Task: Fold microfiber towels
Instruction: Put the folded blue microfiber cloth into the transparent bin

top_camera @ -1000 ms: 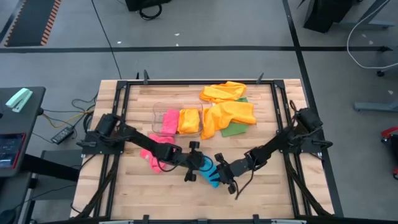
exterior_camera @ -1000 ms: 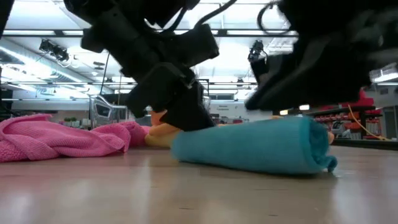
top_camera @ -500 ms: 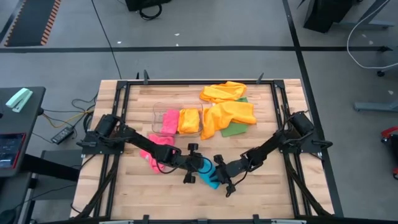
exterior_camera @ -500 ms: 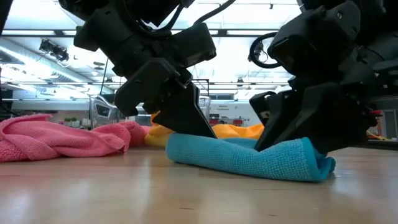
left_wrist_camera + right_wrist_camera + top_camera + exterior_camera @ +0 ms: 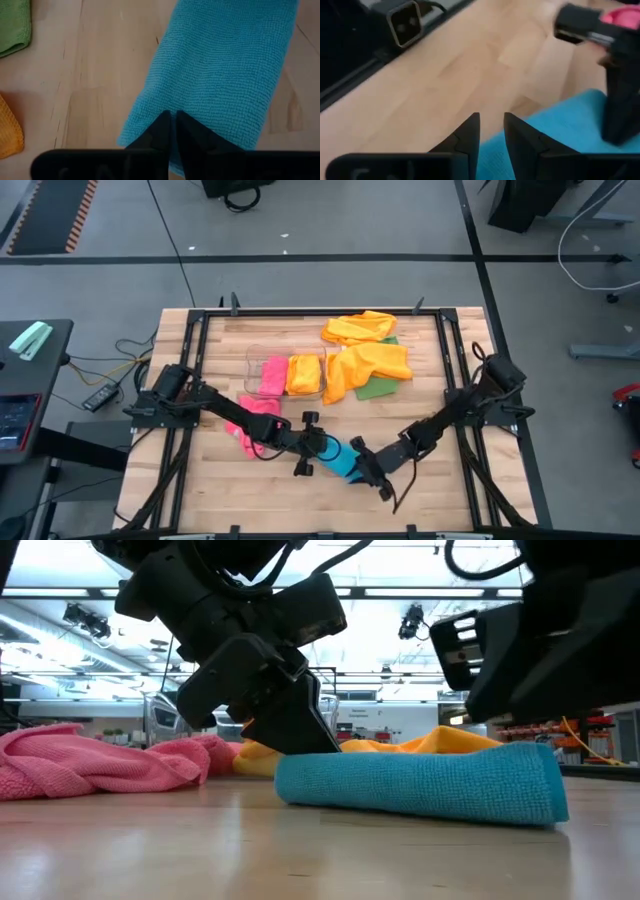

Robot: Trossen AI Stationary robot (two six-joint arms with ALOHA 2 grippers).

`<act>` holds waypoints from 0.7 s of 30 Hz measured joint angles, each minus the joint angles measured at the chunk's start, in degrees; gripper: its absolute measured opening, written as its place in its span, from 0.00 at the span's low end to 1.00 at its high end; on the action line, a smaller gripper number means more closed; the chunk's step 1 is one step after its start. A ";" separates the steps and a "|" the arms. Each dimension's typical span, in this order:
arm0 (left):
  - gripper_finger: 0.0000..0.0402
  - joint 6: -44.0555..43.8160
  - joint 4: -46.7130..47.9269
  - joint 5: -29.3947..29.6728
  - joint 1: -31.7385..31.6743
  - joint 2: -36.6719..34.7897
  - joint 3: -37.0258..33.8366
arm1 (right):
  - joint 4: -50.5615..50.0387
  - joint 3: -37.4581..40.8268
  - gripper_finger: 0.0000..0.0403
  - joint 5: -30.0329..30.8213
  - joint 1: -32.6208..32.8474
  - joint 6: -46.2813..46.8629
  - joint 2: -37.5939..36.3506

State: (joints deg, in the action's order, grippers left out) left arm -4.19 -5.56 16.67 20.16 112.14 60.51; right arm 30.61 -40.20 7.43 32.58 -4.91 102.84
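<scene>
Counter (image 5: 250,500): pale wooden top in a dark frame, carrying everything below. Places are given relative to the clear bin.

Orange towels (image 5: 368,358): the largest heap, loose and crumpled, just beside the bin on the right arm's side, reaching past its far edge.

Clear bin (image 5: 252,364): shallow, rectangular, near the counter's middle. It holds a folded pink towel (image 5: 271,375) and, beside it, a folded yellow towel (image 5: 305,374).

Pink towel, loose (image 5: 245,427): crumpled on the counter, nearer the front edge than the bin, partly under the left arm.

Blue towel (image 5: 341,459): folded into a flat oblong, lying on the counter well in front of the bin, between the two hands.

Green towel (image 5: 379,386): flat, mostly covered by the orange heap; two parts show.

Left hand (image 5: 320,450): at the blue towel's end nearer the bin, fingers (image 5: 165,132) pressed together on the towel's edge.

Right hand (image 5: 361,463): at the blue towel's opposite end, fingers (image 5: 470,130) slightly parted above the cloth; whether they pinch it cannot be told.
</scene>
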 joint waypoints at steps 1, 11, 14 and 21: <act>0.10 -0.09 0.00 0.02 0.00 0.00 0.00 | 0.34 -0.11 0.27 -0.01 0.35 -0.46 0.26; 0.07 -0.59 0.11 0.00 -0.09 0.00 0.00 | 0.81 -0.16 0.65 2.69 1.31 -7.04 1.55; 0.07 -0.56 0.22 0.00 -0.13 0.00 0.00 | 1.20 -0.21 0.72 5.35 1.36 -8.68 2.93; 0.08 -0.80 0.26 0.00 -0.11 0.02 0.00 | 2.59 -0.63 0.74 10.64 2.64 -12.94 7.39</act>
State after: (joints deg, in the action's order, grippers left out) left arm -4.99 -5.30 16.67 20.05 112.16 60.51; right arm 33.20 -40.82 18.07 35.22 -17.84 110.24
